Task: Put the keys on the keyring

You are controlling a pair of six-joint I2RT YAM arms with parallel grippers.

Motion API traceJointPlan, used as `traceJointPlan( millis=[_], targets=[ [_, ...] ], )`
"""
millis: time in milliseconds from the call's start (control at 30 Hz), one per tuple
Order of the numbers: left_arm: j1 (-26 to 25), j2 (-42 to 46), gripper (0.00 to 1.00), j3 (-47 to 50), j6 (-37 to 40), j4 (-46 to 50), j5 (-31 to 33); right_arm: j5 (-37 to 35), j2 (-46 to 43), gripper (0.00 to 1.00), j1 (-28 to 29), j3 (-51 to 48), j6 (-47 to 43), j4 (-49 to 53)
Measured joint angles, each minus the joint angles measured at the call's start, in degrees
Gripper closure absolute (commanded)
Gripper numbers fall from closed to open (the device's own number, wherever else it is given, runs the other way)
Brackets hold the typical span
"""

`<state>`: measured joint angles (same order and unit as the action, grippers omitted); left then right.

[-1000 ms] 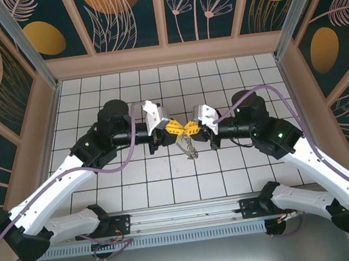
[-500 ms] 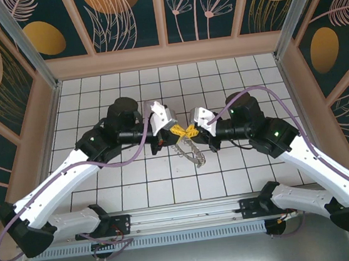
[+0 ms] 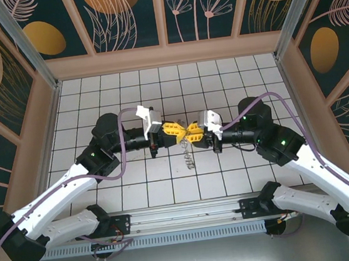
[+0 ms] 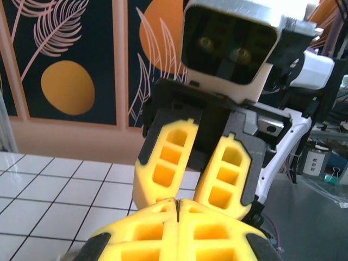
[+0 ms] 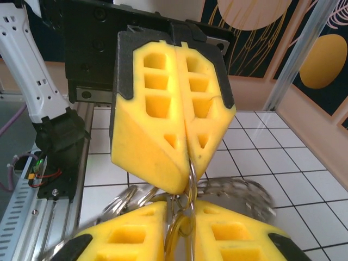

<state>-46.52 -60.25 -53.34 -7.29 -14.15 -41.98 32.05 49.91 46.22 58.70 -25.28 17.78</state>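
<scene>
I note the right hand [image 3: 194, 130] has just eased slightly open around the keyring [image 3: 188, 157], which the fully closed left hand [image 3: 175, 131] alone now pinches; a handover appears underway.

Our left arm [image 3: 62, 197] and right arm [image 3: 311, 165] reach forward, then bend inward at the elbows, so the two wrists point straight at each other. The left gripper [image 3: 174, 132] and the right gripper [image 3: 191, 131] meet tip to tip. The left fingers [image 4: 147, 236] press fully together; the right fingers [image 4: 168, 157] stand slightly apart.
</scene>
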Motion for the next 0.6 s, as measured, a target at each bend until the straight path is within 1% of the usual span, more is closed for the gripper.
traceJointPlan(
  millis=[167,267,300,467,567,600],
  targets=[
    [0.00,-0.02,1.00,0.11,-0.81,-1.53,-0.92,0.57,-0.07,0.90,-0.02,-1.25,0.37,-1.99],
    [0.00,-0.07,1.00,0.13,-0.81,-1.62,-1.18,0.61,-0.07,0.99,-0.02,-1.46,0.70,-2.45],
    [0.00,-0.07,1.00,0.17,-0.81,-1.81,-1.25,0.61,-0.07,1.00,-0.02,-1.46,0.92,-2.49],
    [0.00,-0.11,1.00,0.33,-0.79,-2.40,-1.42,0.81,0.09,1.00,-0.02,-1.46,0.74,-2.56],
    [0.00,-0.17,1.00,0.35,-0.81,-2.67,-1.55,1.03,0.52,0.90,-0.02,-1.46,0.74,-2.60],
    [0.00,-0.31,1.00,0.39,-0.96,-2.86,-1.55,1.03,0.66,0.89,-0.02,-1.46,0.79,-2.60]
  ],
)
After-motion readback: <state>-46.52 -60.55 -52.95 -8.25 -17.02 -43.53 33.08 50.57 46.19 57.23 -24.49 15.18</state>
